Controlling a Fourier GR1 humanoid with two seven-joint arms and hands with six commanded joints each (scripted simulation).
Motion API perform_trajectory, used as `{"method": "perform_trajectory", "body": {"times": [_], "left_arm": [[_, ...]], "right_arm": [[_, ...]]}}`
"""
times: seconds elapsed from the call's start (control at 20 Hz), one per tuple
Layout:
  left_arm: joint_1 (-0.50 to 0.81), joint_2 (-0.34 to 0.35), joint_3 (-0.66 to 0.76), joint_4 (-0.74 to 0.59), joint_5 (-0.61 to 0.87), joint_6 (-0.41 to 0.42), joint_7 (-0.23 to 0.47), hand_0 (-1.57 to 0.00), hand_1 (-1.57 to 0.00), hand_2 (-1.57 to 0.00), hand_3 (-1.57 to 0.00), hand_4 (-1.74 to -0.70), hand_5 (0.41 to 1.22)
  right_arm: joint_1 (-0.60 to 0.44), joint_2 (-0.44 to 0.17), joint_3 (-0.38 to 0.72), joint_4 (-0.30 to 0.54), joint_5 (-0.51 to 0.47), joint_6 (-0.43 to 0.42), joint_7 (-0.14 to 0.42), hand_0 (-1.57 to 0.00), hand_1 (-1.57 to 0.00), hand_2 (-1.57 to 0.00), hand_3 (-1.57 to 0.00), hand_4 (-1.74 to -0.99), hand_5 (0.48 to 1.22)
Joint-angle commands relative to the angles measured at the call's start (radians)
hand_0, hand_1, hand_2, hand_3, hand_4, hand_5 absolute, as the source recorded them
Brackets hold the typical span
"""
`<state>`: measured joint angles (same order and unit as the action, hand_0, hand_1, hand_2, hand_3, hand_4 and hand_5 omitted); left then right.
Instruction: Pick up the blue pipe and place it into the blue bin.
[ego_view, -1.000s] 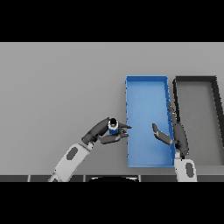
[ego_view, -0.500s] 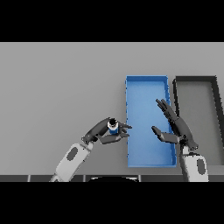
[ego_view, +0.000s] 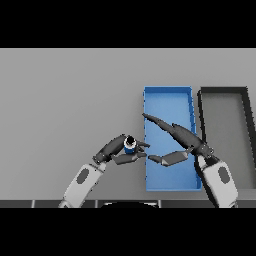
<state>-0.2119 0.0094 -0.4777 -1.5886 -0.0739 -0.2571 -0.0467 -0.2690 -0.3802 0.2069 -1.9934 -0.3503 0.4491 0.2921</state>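
2 bins on the right of the grey table (ego_view: 65, 100) in the head view: blue bin (ego_view: 168, 96) with its long side running away from the robot, dark bin (ego_view: 222, 93) just beside it on the right, cut by the picture's right edge. Wide bare tabletop to the left and beyond both bins. No strip of table between the blue bin's left wall and the left hand (ego_view: 116, 151).

Blue pipe (ego_view: 130, 145): short, stubby cylinder, blue body, dark round opening with a pale rim facing up. Sits outside the blue bin, just left of its left wall, near the table's front.

Left hand curled round the pipe, fingers above and behind it, thumb below, the pipe pinched between them with its top showing. Cannot tell whether lifted or resting on the table.

Right hand (ego_view: 187, 145) over the blue bin's interior, fingers straight and spread, long fingers pointing up-left toward the bin's left wall, thumb stretched left at a lower level toward the pipe. Apart from the pipe, holding nothing.
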Motion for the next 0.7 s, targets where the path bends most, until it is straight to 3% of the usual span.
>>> {"method": "perform_trajectory", "body": {"times": [0.0,0.4,0.65], "left_arm": [[-0.003,-0.01,-0.001,0.002,-0.001,-0.003,0.002,-1.57,-1.57,-1.57,-1.57,-1.47,1.221],[-0.008,-0.032,0.039,0.014,0.027,-0.072,0.017,-1.57,-1.57,-1.57,-1.57,-1.47,1.221],[-0.001,-0.046,0.046,0.01,-0.021,-0.071,0.012,-1.57,-1.57,-1.57,-1.57,-1.47,1.221]], "right_arm": [[-0.017,0.005,0.018,0.0,-0.011,0.008,0.02,0.0,0.0,-0.04,0.0,-1.302,0.559],[-0.202,0.078,0.113,0.073,-0.02,0.052,0.103,-0.01,-0.02,-0.07,0.0,-1.223,0.54],[-0.288,0.12,0.142,0.144,-0.014,0.073,0.146,-0.03,-0.06,-0.11,-0.01,-1.192,0.507]]}}
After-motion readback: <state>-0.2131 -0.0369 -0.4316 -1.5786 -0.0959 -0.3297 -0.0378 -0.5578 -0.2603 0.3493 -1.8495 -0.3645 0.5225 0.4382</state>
